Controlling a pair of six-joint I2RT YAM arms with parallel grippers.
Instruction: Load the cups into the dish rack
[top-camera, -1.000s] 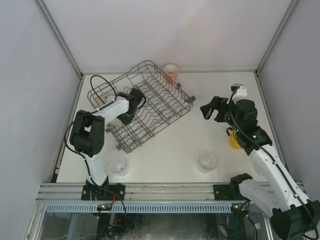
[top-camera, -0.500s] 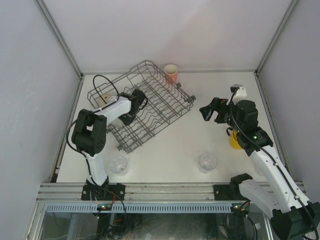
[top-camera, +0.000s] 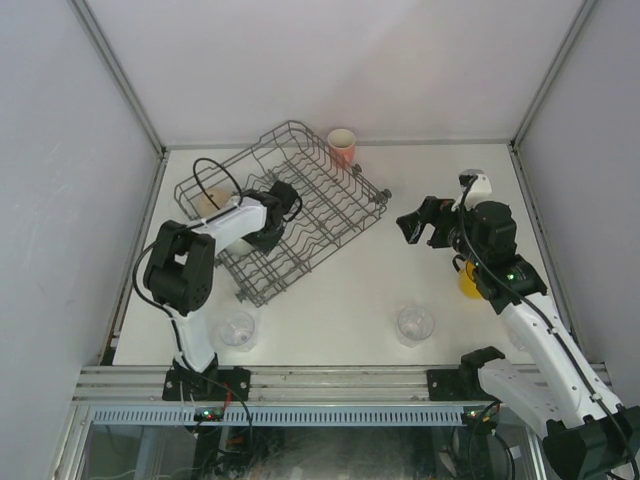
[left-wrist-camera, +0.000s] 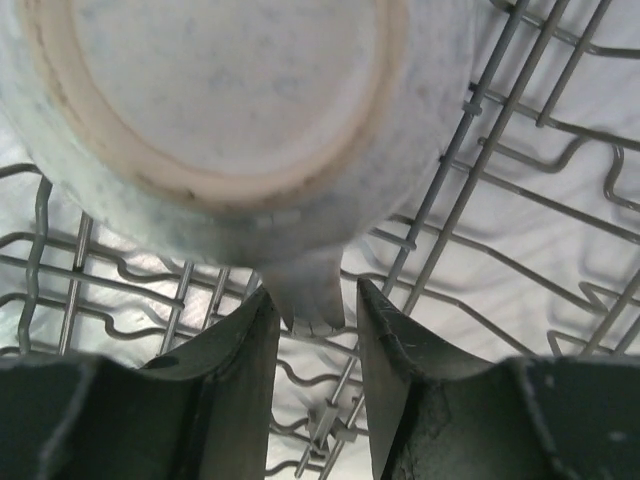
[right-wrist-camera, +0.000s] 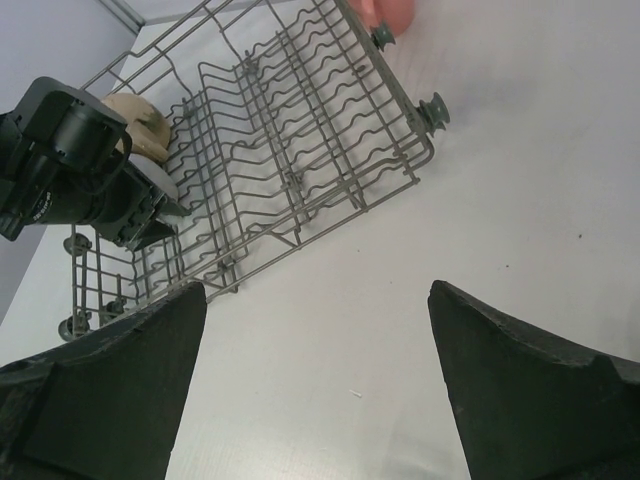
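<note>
Mug racked, but its handle sits between barely parted jaws

In the dish rack (top-camera: 320, 195), which lies askew toward the worktop's far-left corner, the left gripper (left-wrist-camera: 315, 320) stands slightly unclenched around the handle of an upturned pale mug (left-wrist-camera: 220, 110), a gap showing on 1 side only. A sideways withdrawal could snag that handle and tip the mug off the tines, or nudge the wheeled rack. The right gripper (right-wrist-camera: 316, 290) hangs wide and empty right of the worktop's middle. 2 clear tumblers (top-camera: 237, 330) wait by the near edge, and a pink cup (top-camera: 342, 145) waits at the far edge.
</note>
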